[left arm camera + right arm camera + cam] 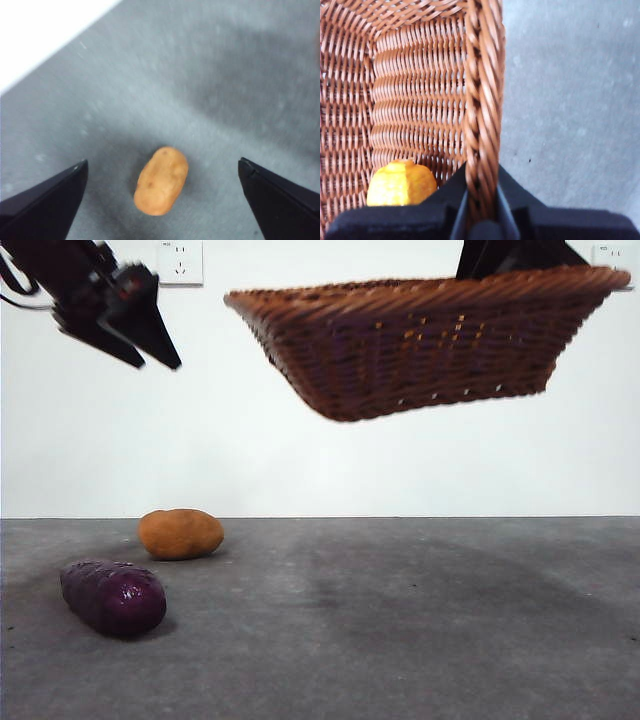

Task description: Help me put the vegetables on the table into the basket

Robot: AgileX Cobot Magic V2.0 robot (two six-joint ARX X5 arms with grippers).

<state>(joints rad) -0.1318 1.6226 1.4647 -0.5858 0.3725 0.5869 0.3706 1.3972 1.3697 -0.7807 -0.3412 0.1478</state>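
Note:
The brown wicker basket [420, 340] hangs tilted in the air at the upper right. My right gripper [481, 200] is shut on its braided rim [482, 100]. The round yellow-orange vegetable lies inside the basket. The orange-brown potato [181, 533] lies on the grey table [400, 620] at the left; it also shows in the left wrist view [161, 180]. The dark purple vegetable [112, 596] lies in front of it. My left gripper [160, 360] is open, high above the potato, which sits between its jaws in the left wrist view [160, 172].
A white wall with power sockets [180, 262] stands behind the table's far edge. The white wall shows in the left wrist view.

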